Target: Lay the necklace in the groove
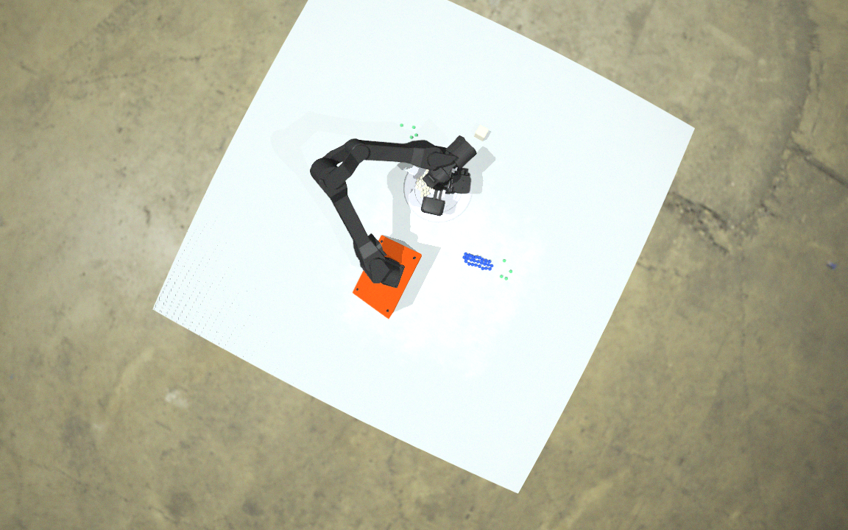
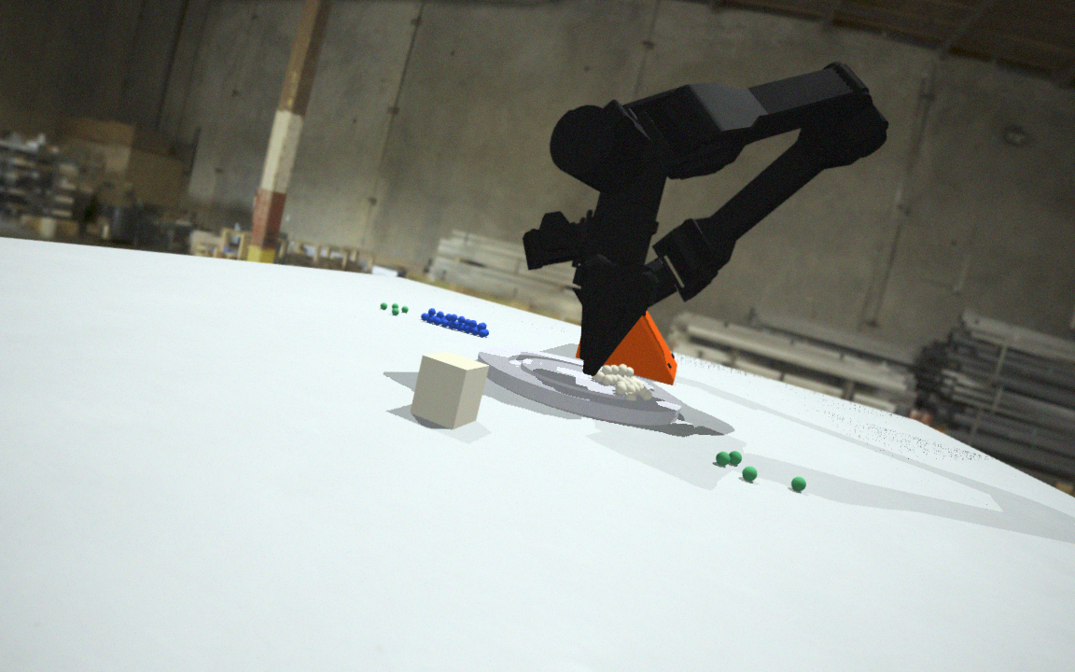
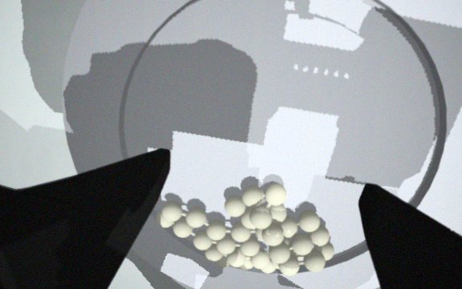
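Note:
The pearl bead necklace (image 1: 424,184) (image 2: 624,384) (image 3: 250,246) lies in a bunched heap on the round bead board (image 1: 455,212) (image 2: 633,415) (image 3: 103,24). In the wrist view the heap is near the lower side of the board's ring groove. Its lower beads cover part of the groove; others lie inside the ring. Several beads are stacked on others. My gripper (image 2: 590,371) (image 3: 265,176) is wide open, its fingertips low over the board. The heap shows between and below the fingertips in the wrist view, with no beads gripped. The arm hides part of the board in the top view.
A cream block (image 1: 481,132) (image 2: 445,391) stands beside the board. A blue bead string (image 1: 478,261) (image 2: 454,322) lies on the table, with green beads (image 1: 504,260) (image 2: 395,312) near it. More green beads (image 1: 413,126) (image 2: 749,473) lie on the table beyond the board. An orange wedge (image 1: 374,296) (image 2: 649,359) is under the arm's base.

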Tool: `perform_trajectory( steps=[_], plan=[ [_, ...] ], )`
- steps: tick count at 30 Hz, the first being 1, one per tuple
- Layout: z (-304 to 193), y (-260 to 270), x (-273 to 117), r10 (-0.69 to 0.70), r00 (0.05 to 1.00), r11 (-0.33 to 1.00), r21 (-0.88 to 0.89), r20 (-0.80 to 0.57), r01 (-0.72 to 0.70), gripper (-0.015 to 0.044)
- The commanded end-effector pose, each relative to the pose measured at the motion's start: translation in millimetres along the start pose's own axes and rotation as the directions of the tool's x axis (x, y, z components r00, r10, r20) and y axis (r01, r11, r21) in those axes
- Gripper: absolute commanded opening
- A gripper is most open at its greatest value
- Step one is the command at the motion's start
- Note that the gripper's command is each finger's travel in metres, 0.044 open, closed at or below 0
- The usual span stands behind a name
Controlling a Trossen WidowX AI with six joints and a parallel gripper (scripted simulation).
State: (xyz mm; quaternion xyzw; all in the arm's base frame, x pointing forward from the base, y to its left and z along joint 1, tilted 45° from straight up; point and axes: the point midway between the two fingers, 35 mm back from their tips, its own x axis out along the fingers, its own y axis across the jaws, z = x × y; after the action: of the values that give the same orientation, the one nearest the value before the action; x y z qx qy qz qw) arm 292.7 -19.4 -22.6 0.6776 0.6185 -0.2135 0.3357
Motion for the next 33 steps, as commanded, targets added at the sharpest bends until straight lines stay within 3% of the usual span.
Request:
perform_trajectory(
  steps=[1,19,21,23,28,33],
  plan=[
    [0.3,-0.1,-5.7,0.001,1.0,1.0,0.0,0.001,-0.001,0.044],
    [0.3,-0.1,-7.5,0.002,1.0,1.0,0.0,0.001,-0.002,0.044],
    [-0.8,-0.3,-8.8,0.002,1.0,0.998,-0.064,0.001,-0.001,0.0387],
    [-3.9,-1.1,-12.3,0.001,1.0,0.971,-0.24,0.001,-0.001,0.038],
    [-12.4,-3.4,-21.7,0.001,1.0,0.745,-0.667,0.001,0.0,0.038],
    [-21.0,-6.1,-30.9,0.001,1.0,0.347,-0.938,0.001,0.001,0.038]
  ],
)
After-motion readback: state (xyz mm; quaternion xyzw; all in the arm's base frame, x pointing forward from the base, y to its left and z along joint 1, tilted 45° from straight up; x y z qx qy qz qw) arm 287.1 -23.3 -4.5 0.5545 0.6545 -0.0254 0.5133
